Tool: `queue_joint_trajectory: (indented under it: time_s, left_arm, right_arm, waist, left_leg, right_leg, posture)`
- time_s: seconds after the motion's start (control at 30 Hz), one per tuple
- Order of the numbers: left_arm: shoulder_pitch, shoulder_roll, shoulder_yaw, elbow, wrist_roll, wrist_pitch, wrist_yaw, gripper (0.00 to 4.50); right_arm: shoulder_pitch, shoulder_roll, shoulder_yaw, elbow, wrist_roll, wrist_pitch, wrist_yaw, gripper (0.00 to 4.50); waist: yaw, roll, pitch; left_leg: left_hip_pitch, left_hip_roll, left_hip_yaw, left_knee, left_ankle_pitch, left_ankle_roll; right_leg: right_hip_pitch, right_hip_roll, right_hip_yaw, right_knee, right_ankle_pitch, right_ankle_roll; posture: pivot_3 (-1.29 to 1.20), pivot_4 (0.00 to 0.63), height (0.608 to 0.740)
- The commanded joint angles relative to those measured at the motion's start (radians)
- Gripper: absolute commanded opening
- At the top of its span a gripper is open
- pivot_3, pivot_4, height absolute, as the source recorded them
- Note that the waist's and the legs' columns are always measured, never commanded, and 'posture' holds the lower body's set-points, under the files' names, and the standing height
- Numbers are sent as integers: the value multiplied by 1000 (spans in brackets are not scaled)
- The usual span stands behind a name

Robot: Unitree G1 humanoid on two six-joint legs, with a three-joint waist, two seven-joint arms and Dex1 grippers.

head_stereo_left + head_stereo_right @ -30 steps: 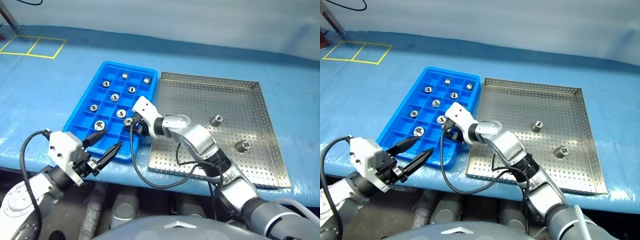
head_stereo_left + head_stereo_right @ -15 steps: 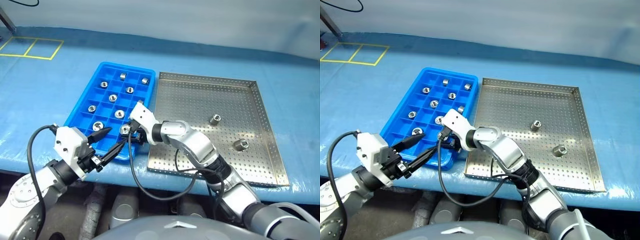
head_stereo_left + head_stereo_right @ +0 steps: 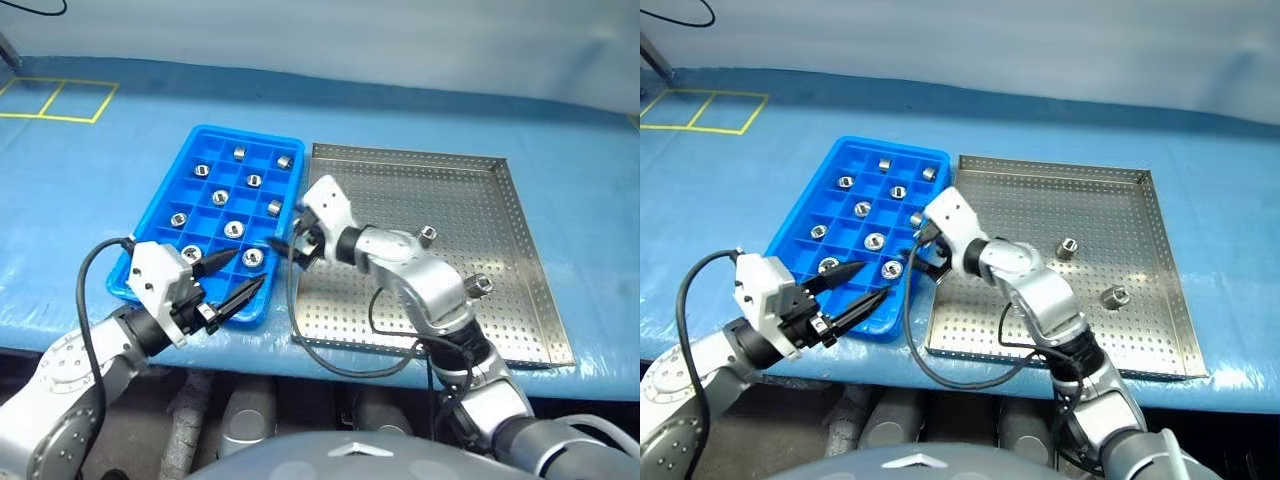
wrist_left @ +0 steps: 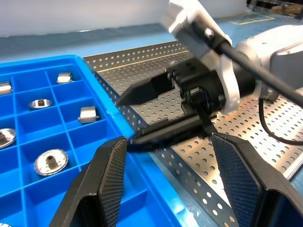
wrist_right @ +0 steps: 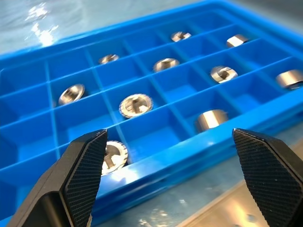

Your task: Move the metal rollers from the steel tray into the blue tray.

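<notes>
The blue tray (image 3: 248,131) lies left of the steel tray (image 3: 400,190) and holds several metal rollers, one (image 3: 252,258) in a front compartment. Two metal rollers (image 3: 428,237) (image 3: 478,286) stand on the steel tray's perforated floor. My right gripper (image 3: 288,248) hovers open over the seam between the two trays, with nothing between its fingers. In the right wrist view its jaws stand wide over the compartments, where a roller (image 5: 136,105) lies. My left gripper (image 3: 247,271) is open and empty at the blue tray's front right corner, pointing toward the right gripper (image 4: 125,120).
Both trays rest on a table covered in blue sheeting (image 3: 560,150). Yellow tape squares (image 3: 50,100) mark its far left. The table's front edge runs just below the trays. A black cable (image 3: 330,365) loops down from my right wrist over that edge.
My right gripper has opened and left its roller in a front compartment of the blue tray, then lifted and swung right toward the steel tray. The left gripper stays open.
</notes>
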State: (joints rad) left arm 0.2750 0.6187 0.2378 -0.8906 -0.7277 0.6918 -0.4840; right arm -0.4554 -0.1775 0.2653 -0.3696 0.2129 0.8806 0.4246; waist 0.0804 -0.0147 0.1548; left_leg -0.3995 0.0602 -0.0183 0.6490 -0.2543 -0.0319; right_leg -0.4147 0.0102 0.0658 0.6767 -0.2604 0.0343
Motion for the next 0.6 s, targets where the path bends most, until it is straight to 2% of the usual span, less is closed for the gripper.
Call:
queue_joint_trajectory:
  time_s: [0.03,0.17,0.3,0.6]
  left_arm:
    - [-63,9,-48,24,-9,2,-14,3130]
    - [-184,-2,-151,98,22,8,-22,3130]
    - [-321,-24,-267,200,76,14,-32,3130]
    - [-560,-100,-499,410,193,-26,-160,3130]
  right_arm:
    - [47,-47,-125,-138,-2,70,-64,4469]
    - [145,-100,-224,-235,-23,157,-136,4469]
    - [243,-117,-291,-298,-57,224,-219,4469]
    - [430,-47,-457,-425,-96,310,-340,4469]
  waist:
    - [-6,0,0]
    - [-13,0,0]
    - [-46,0,0]
    - [-126,1,0]
  left_leg:
    - [0,0,0,0,0,0]
    - [-1,-1,0,0,0,0]
    - [-1,-1,1,0,0,0]
    - [0,-1,2,0,0,0]
  right_leg:
    - [0,0,0,0,0,0]
    - [0,-1,0,-1,0,0]
    - [0,-1,1,-1,0,1]
    - [0,0,3,-1,0,2]
  posture:
    - [167,150,740]
    - [106,150,740]
    - [46,150,740]
    - [-92,150,740]
